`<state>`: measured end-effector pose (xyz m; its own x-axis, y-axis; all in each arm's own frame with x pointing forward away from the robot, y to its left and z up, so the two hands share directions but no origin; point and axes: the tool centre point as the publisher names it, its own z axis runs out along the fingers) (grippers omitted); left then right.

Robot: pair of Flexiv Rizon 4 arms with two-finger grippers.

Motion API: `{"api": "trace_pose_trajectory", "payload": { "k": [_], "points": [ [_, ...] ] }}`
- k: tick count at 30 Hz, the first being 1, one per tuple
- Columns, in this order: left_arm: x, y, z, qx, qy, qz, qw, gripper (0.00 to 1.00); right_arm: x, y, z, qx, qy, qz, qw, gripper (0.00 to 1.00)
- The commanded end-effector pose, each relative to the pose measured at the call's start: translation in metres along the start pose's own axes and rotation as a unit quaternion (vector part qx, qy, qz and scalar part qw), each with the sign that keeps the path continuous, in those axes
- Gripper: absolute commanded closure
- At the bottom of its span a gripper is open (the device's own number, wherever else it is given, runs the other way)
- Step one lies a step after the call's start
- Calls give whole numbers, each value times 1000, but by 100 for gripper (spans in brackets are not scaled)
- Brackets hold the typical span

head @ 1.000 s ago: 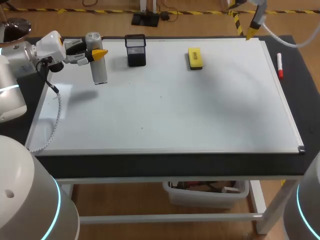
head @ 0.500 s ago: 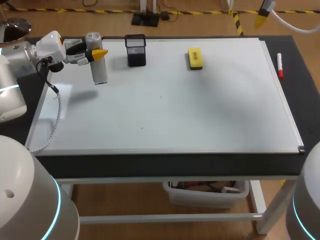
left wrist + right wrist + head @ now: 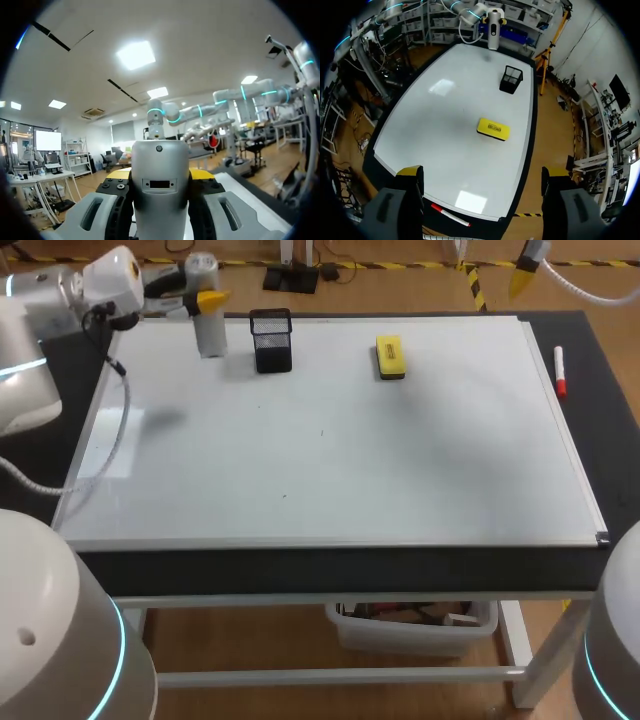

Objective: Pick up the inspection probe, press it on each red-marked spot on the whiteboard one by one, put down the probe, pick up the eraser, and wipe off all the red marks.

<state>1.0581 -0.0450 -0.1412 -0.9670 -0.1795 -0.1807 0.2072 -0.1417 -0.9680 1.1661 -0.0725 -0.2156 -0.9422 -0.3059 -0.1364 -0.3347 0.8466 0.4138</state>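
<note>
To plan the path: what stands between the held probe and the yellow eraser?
A black mesh cup, on the whiteboard; the head view shows it between probe and eraser.

The surface (image 3: 612,425) carries one whiteboard (image 3: 400,470), one yellow eraser (image 3: 389,356), one black mesh cup (image 3: 271,340) and one red marker (image 3: 560,372) (off the board, just beside its edge); one grey inspection probe (image 3: 208,332) is held in my left gripper.
</note>
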Motion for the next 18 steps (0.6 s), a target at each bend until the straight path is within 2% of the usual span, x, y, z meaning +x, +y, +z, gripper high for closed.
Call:
{"api": "trace_pose_trajectory", "payload": {
  "k": [1,6,18],
  "points": [
    [-22,1,21,10,32,-4,999,100,-2,-1,-2,0,5,-1,1000,0],
    [-34,6,44,20,52,-12,998,100,-2,-1,-2,0,5,-1,1000,0],
    [-62,18,73,33,85,-28,995,100,-2,-1,-2,0,5,-1,1000,0]
  ]
}}
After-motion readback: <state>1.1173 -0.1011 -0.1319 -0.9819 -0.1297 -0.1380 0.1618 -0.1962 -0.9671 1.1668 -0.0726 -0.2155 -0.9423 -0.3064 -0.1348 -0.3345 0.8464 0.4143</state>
